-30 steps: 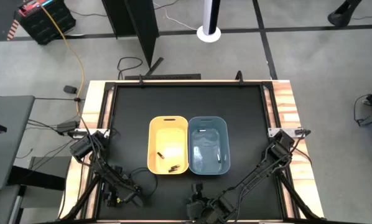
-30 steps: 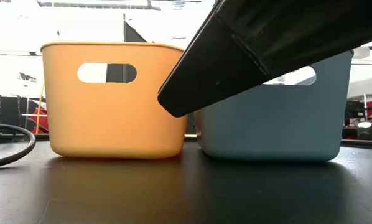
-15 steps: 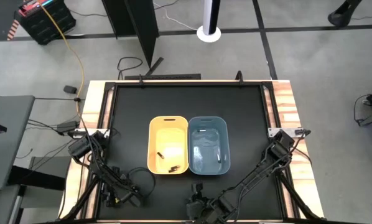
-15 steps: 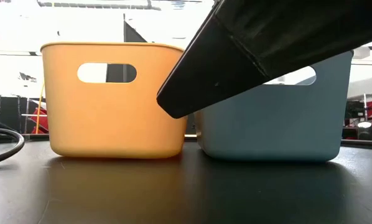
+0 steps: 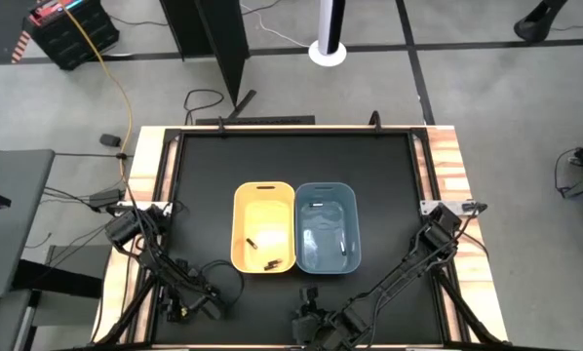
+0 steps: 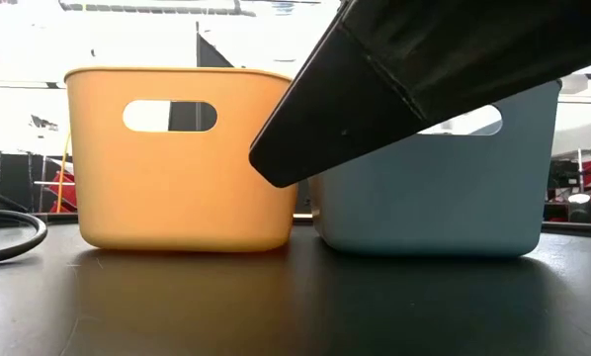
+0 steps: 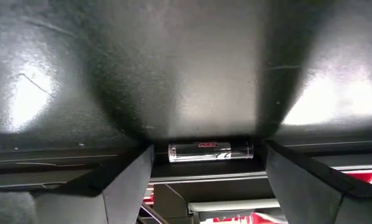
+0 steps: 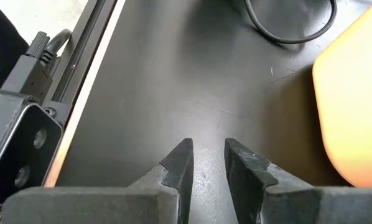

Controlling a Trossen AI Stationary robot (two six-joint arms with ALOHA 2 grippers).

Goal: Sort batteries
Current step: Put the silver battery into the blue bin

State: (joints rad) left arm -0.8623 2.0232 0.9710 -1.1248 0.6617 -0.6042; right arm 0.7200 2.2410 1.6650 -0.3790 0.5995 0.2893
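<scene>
A silvery battery [image 7: 211, 151] lies on its side on the black table, against the rail at the table's near-left edge. My left gripper [image 7: 209, 164] is open, with one finger at each end of the battery and apart from it. Dark batteries [image 5: 270, 262] lie in the yellow bin [image 5: 241, 226], and white ones [image 5: 345, 250] in the blue bin [image 5: 354, 226]. My right gripper [image 8: 206, 163] hangs near the table's front edge, in front of the bins. Its fingers stand a narrow gap apart with nothing between them.
The two bins stand side by side at mid-table, yellow [image 6: 177, 168] on the left and blue [image 6: 444, 198] on the right. My right arm [image 6: 424, 69] crosses in front of them. A black cable [image 6: 9, 232] loops on the table at the near left.
My left gripper has sunk a little toward the table at the near left. The cable loop beside it has dropped lower and drawn back toward the table's left edge. The bins and my right arm have kept still.
</scene>
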